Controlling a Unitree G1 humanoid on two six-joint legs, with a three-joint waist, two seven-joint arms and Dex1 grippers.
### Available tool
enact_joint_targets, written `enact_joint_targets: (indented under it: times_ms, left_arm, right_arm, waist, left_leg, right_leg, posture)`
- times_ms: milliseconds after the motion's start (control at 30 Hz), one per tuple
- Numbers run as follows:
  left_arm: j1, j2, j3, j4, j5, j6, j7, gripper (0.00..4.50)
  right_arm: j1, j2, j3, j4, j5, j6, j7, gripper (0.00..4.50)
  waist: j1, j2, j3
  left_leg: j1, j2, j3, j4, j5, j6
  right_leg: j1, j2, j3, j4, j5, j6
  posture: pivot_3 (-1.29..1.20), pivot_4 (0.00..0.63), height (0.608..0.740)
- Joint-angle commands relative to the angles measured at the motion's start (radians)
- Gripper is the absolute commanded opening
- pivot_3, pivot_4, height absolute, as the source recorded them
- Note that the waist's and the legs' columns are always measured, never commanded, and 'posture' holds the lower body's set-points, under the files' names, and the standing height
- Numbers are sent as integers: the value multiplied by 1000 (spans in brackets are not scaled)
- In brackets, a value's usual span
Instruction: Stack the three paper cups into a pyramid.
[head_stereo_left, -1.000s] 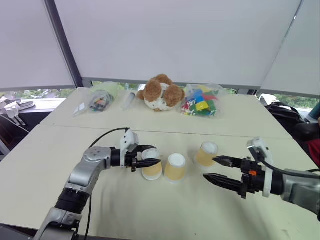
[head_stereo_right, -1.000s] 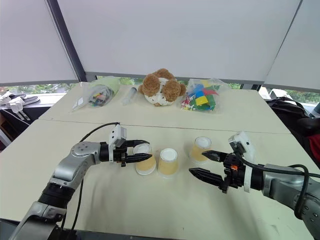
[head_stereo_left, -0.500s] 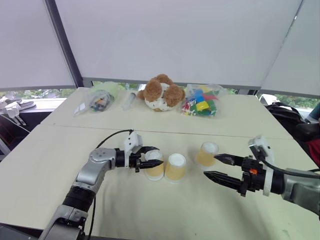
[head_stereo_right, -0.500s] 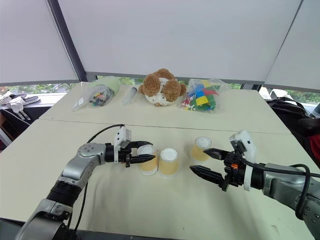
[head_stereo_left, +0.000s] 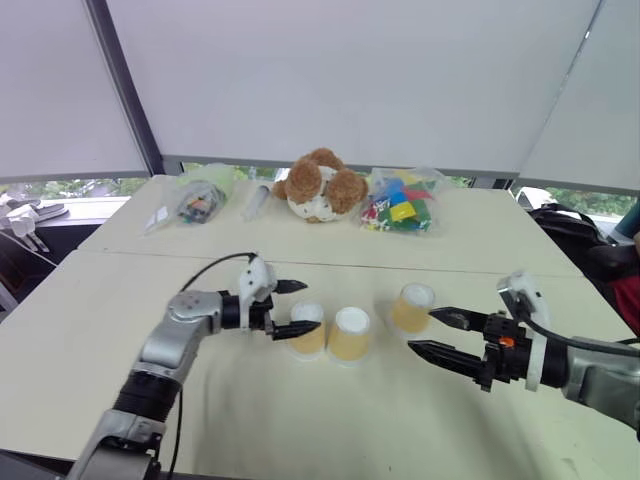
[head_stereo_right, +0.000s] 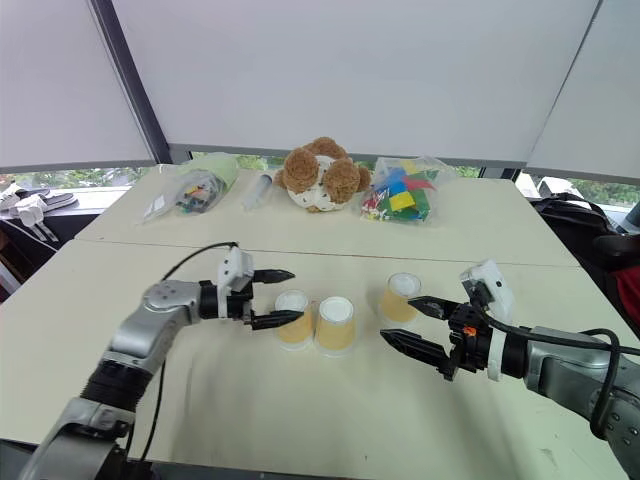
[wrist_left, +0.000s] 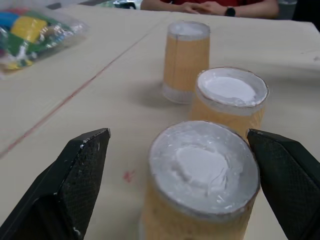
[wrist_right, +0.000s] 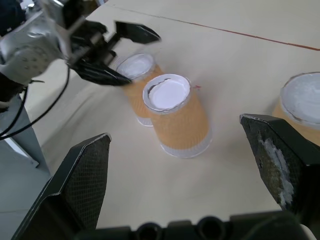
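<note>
the three paper cups (head_stereo_right: 337, 322) stand upside down in a row on the table (head_stereo_right: 300, 420), two touching and one apart, between the spread-open left gripper (head_stereo_right: 272, 297) and spread-open right gripper (head_stereo_right: 408, 327); light, crushable, best pinched gently mid-wall.

A pale cream worktop (head_stereo_left: 90, 330) fills the room's centre, a seam running across it where two tables meet. Behind it, white roller blinds (head_stereo_left: 350, 70) cover tall windows, split by a dark frame post (head_stereo_left: 125, 85). Green foliage shows in the strip of glass under the blinds (head_stereo_left: 70, 187). Soft daylight comes through, fairly even, with soft shadows.
</note>
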Motion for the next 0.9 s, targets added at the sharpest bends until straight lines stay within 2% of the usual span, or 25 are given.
enact_joint_targets:
  times_ms: [33,133,233,433,600,900]
  left_arm:
    - [39,85,60,-144,-60,86,-15,4489]
    - [110,232,126,-278,-139,234,-49,4489]
    - [166,333,153,-381,-194,337,-64,4489]
    - [187,476,296,-533,-366,544,-38,4489]
    - [176,488,339,-575,-427,592,28,4489]
    - [223,457,323,-610,-438,575,101,4489]
  right_arm:
    - [-11,33,-30,46,-47,-66,2,4500]
    - [-40,88,-8,136,-155,-168,-7,4500]
    - [-61,119,23,194,-228,-231,12,4500]
    - [-159,185,135,354,-365,-337,54,4500]
    - [-224,224,181,453,-418,-377,99,4500]
    - [-280,254,223,566,-535,-471,128,4500]
  waist:
    - [0,0,0]
    - [-7,0,0]
    - [-2,0,0]
    - [-3,-1,1]
    - [-1,1,0]
    - [-2,1,0]
  left_leg:
    - [0,0,0,0,0,0]
    - [0,1,1,0,0,0]
    - [0,1,1,-1,0,0]
    - [0,0,1,0,0,0]
    - [1,0,1,-1,0,0]
    - [1,0,2,-1,0,0]
  right_leg:
    - [0,0,0,0,0,0]
    - [0,0,0,0,0,0]
    - [-1,0,0,0,0,0]
    - [-1,0,0,0,0,0]
    - [-1,0,0,0,0,0]
    - [-1,0,0,0,0,0]
  posture:
    - [0,150,740]
    - [0,150,740]
    - [0,150,740]
    - [0,150,740]
    - [0,150,740]
    - [0,150,740]
